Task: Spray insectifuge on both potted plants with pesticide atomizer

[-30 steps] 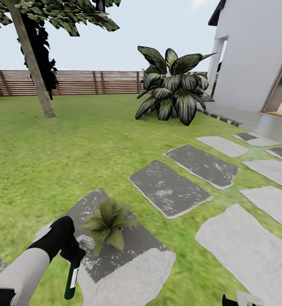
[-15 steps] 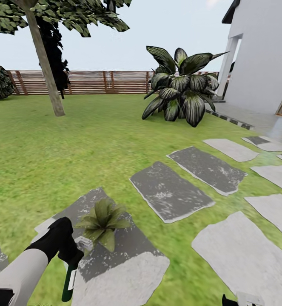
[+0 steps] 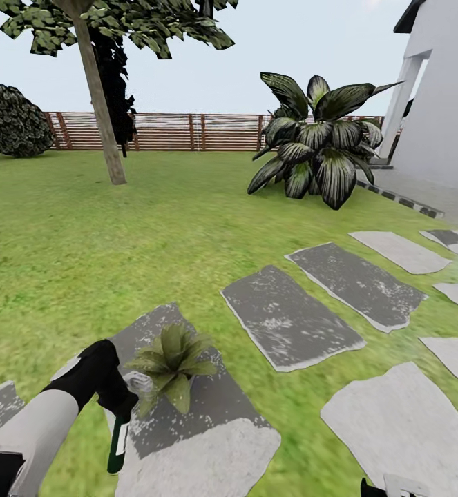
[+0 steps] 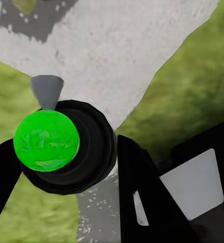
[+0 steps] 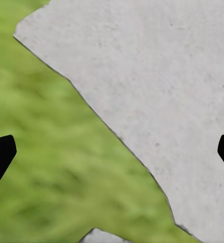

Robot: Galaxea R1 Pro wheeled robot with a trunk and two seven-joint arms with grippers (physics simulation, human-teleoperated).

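The left gripper (image 3: pixel 121 404) is clamped on the atomizer (image 3: pixel 120 438), which hangs at the lower left of the head view, its dark green body pointing down toward the camera and the gripper's white part up against the leaves of a potted plant (image 3: pixel 171 364); a pale label shows on the bottle's side; in the left wrist view the atomizer (image 4: pixel 66 144) is seen end-on, a round black body with a bright green disc at its centre and a grey nozzle tip at its rim, black fingers (image 4: pixel 142 192) pressed on either side of it. The plant is a low rosette of pointed green leaves, standing on a dark grey stone (image 3: pixel 187 407) that turns white at its near end; its pot is hidden by the leaves.

The right gripper (image 5: pixel 112 152) is spread wide, only its two black fingertips (image 5: pixel 0 154) visible at the edges of its wrist view, above grass (image 5: pixel 46 167) and a pale stone (image 5: pixel 157 91).

Farther off stand a broad-leaved bush (image 3: pixel 318 141), a tree trunk (image 3: pixel 101 103) and a brown fence (image 3: pixel 201 131).
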